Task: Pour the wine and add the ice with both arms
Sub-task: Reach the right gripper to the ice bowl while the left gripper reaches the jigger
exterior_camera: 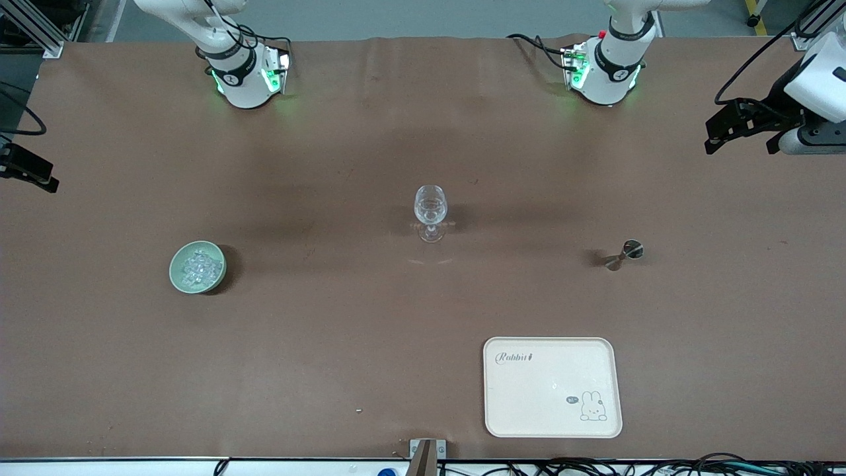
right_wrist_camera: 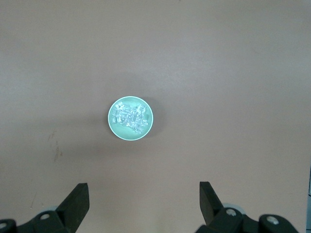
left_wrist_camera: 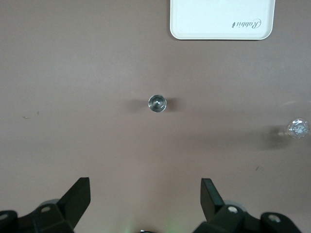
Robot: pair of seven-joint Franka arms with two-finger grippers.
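Both jaws wide apart, nothing held: left gripper (left_wrist_camera: pixel 146 194) hangs over the jigger (left_wrist_camera: pixel 157 103), right gripper (right_wrist_camera: pixel 144 196) over the ice (right_wrist_camera: pixel 129 117) in its green bowl (right_wrist_camera: pixel 114 127). Nothing's started; next comes lowering to grasp.

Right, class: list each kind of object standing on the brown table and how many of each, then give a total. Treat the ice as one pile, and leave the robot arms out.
Wine glass: 1
Green bowl: 1
Pile of ice in the bowl: 1
Metal measuring cup: 1
Cream tray: 1
Total: 5
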